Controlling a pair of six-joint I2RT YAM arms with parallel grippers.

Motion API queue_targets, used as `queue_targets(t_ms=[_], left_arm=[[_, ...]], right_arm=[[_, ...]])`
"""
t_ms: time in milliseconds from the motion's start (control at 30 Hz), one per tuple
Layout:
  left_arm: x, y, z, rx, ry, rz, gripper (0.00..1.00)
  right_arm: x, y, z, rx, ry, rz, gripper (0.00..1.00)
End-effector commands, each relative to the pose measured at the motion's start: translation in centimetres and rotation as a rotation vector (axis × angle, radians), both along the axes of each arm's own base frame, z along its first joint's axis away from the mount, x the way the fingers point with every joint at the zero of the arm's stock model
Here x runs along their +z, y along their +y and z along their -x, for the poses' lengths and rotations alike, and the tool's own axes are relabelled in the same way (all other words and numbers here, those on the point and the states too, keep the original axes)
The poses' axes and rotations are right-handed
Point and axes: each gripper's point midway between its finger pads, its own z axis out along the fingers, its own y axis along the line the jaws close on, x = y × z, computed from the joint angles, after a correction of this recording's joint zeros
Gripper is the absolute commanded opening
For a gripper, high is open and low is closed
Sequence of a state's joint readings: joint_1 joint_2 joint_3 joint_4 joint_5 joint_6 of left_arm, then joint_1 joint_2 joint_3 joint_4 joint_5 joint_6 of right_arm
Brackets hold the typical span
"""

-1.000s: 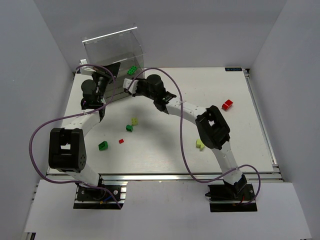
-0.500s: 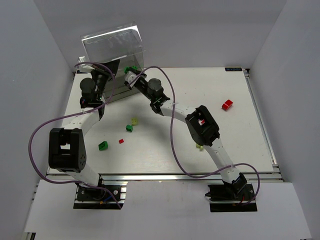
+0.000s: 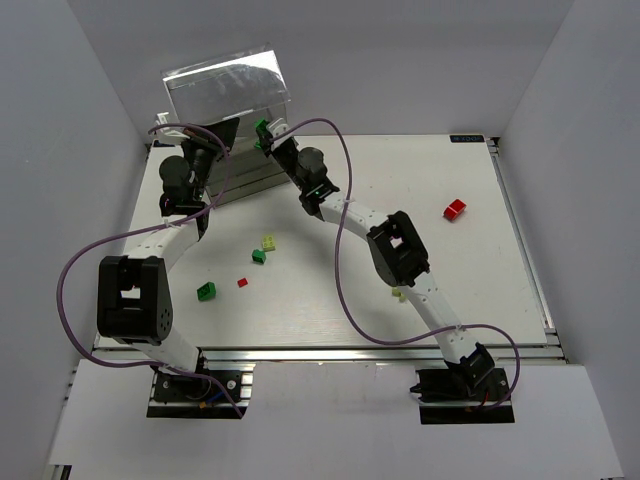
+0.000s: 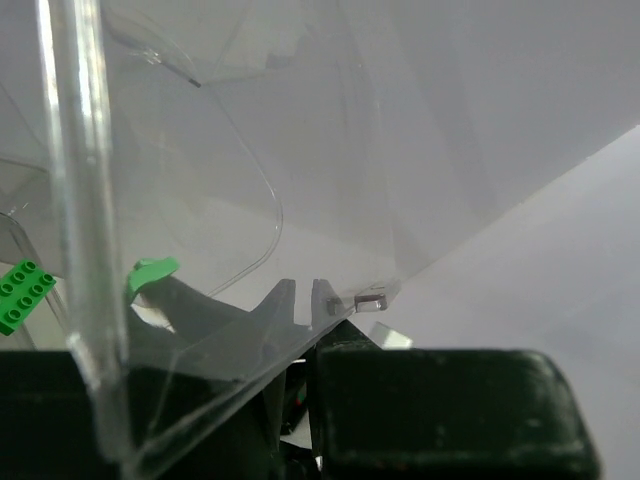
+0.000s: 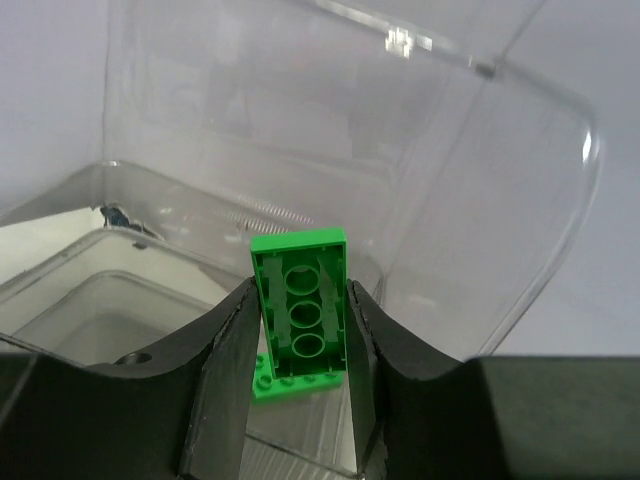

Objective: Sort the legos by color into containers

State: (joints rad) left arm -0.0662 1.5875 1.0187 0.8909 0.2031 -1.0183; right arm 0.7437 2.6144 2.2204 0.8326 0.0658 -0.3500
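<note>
The clear cabinet [image 3: 225,95] stands at the table's far left with its clear lid [image 4: 200,150] tilted up. My left gripper [image 3: 207,152] is shut on the lid's lower edge; its fingertips [image 4: 322,296] pinch the clear panel. My right gripper [image 3: 266,135] is shut on a green brick [image 5: 300,300], held upright over the open top tier [image 5: 90,290]. Another green brick [image 5: 290,384] lies in that tier below it and also shows in the left wrist view [image 4: 24,294]. Loose on the table are a yellow-green brick [image 3: 268,242], a dark green one [image 3: 259,256], a green one [image 3: 206,291] and a tiny red one [image 3: 242,282].
A larger red brick [image 3: 455,209] lies at the right of the table. A yellow-green brick [image 3: 399,293] sits half hidden under my right arm. Purple cables loop over both arms. Grey walls close in the table on three sides.
My right arm has stretched toward the cabinet, carrying the green brick up and forward over the open tier. The left gripper has kept its hold on the lid.
</note>
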Motion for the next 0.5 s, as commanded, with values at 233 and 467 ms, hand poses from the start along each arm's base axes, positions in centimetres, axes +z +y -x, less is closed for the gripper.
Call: queue_targets(t_ms=[233,467], left_arm=[[3.4,0.2,1.2,-0.004,-0.102,-0.006,0.23],[3.1,0.2,1.4,-0.002,-0.098,-0.004,0.23]], right_arm=[[0.2,-0.3,-1.0,0.023,0.107,-0.151,0.00],[-0.7,-0.2,-1.0,0.062,0.131,-0.141,0.41]])
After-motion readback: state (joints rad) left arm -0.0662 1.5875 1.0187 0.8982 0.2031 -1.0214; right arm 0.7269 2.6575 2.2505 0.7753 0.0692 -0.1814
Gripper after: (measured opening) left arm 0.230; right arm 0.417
